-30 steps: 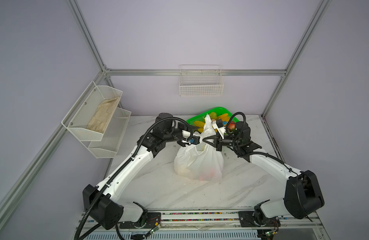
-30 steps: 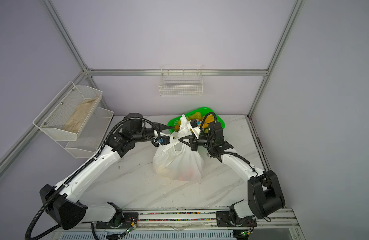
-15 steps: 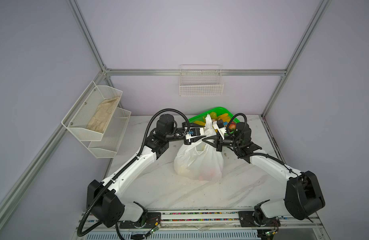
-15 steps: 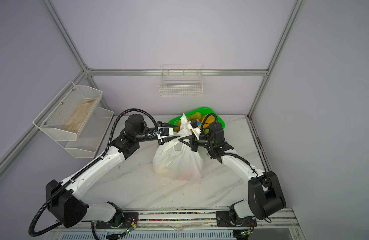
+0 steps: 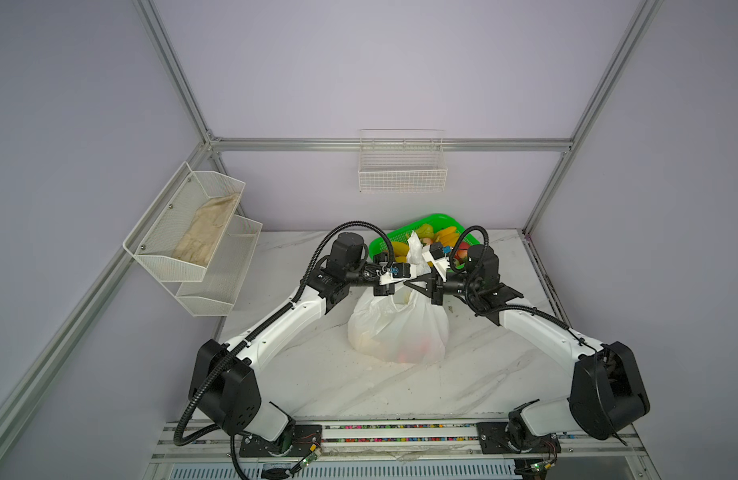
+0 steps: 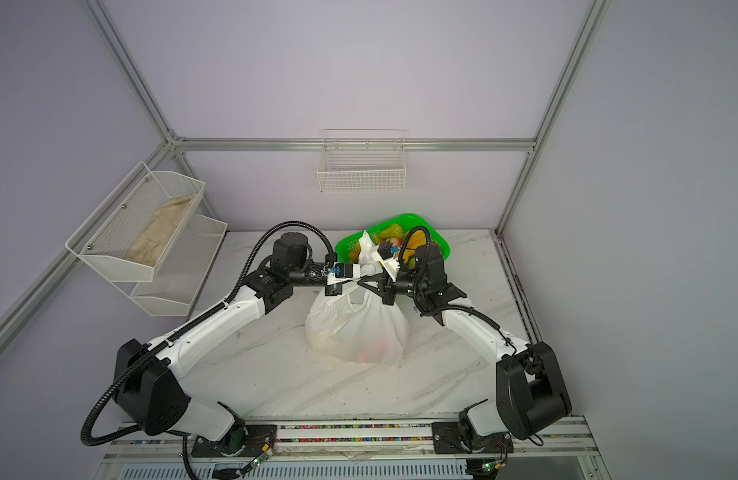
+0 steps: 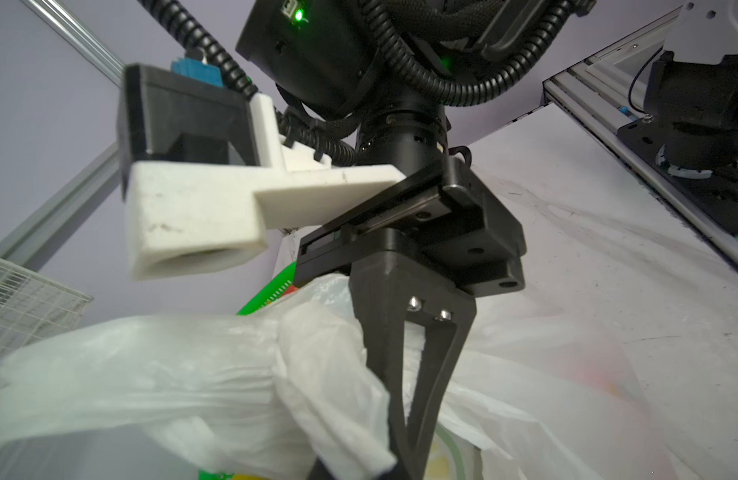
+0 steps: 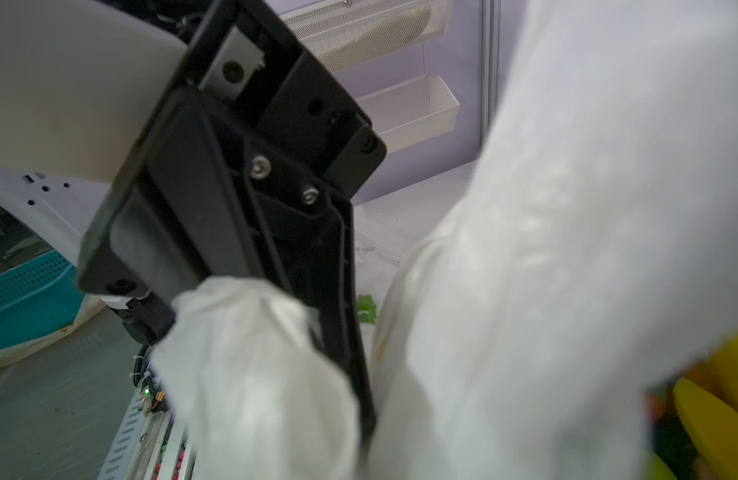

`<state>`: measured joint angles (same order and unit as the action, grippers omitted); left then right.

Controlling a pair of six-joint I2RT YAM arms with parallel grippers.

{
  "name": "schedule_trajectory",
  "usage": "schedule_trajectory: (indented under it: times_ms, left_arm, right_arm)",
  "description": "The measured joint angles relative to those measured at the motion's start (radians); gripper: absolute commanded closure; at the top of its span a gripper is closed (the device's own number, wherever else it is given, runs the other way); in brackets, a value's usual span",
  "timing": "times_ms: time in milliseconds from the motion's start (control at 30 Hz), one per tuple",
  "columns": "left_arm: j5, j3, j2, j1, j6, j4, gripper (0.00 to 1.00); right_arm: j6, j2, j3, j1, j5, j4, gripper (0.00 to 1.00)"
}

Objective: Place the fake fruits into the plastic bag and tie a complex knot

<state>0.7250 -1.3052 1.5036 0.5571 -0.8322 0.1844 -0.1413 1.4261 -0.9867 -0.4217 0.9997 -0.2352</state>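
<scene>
The thin, crinkly white plastic bag (image 5: 400,328) sits on the white marble worktop (image 5: 317,374) between my two arms. Its belly is full and its neck is gathered upward. A reddish shape shows dimly through its lower wall.

My left tool (image 5: 395,287) is clenched on a twisted strand at the bag's top. In the right wrist view that wad of plastic bulges out beside its black fingers (image 8: 338,332).

My right tool (image 5: 407,283) comes in from the opposite side, its tip close to my left tool, just above the bag's neck. In the left wrist view plastic lies against its black finger (image 7: 384,316). I see it only side-on and cannot tell whether it is clamped or loosened.

A loose white tail of the bag stands up behind both tools. Behind the bag is the bright green mesh plastic basket (image 5: 434,218), and I cannot tell whether the two touch. The basket holds glossy fake fruits (image 5: 444,239), with yellow bananas and a red one among them.
</scene>
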Motion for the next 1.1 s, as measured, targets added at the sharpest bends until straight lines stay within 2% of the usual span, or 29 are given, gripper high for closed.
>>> schedule_trajectory:
  times_ms: [133, 233, 500, 600, 900, 933, 1000, 1100]
  left_arm:
    - [-0.019, -0.064, 0.005, 0.001, -0.098, 0.118, 1.0]
    - [-0.035, -0.139, 0.02, 0.002, -0.183, 0.219, 1.0]
    - [-0.04, -0.288, 0.068, 0.007, -0.338, 0.417, 1.0]
    - [-0.04, -0.289, 0.071, 0.013, -0.37, 0.452, 1.0]
    - [-0.033, -0.29, 0.071, 0.015, -0.42, 0.488, 1.0]
    - [-0.032, -0.29, 0.071, 0.015, -0.42, 0.489, 1.0]
    - [-0.03, -0.29, 0.071, 0.015, -0.422, 0.489, 1.0]
    - [-0.029, -0.29, 0.071, 0.015, -0.422, 0.49, 1.0]
  right_arm:
    - [-0.052, -0.005, -0.006, 0.0, -0.035, 0.051, 0.67]
    - [-0.076, -0.014, -0.006, 0.0, -0.042, 0.074, 0.62]
    - [-0.108, -0.026, -0.006, 0.0, -0.013, 0.093, 0.55]
    - [-0.095, -0.026, -0.006, 0.0, 0.005, 0.069, 0.54]
    - [-0.078, -0.026, -0.001, 0.0, -0.011, 0.006, 0.37]
    - [-0.082, -0.026, -0.001, 0.0, -0.019, 0.006, 0.35]
    - [-0.089, -0.027, -0.001, 0.0, -0.037, 0.007, 0.24]
    - [-0.105, -0.04, -0.001, 0.0, -0.064, 0.009, 0.15]
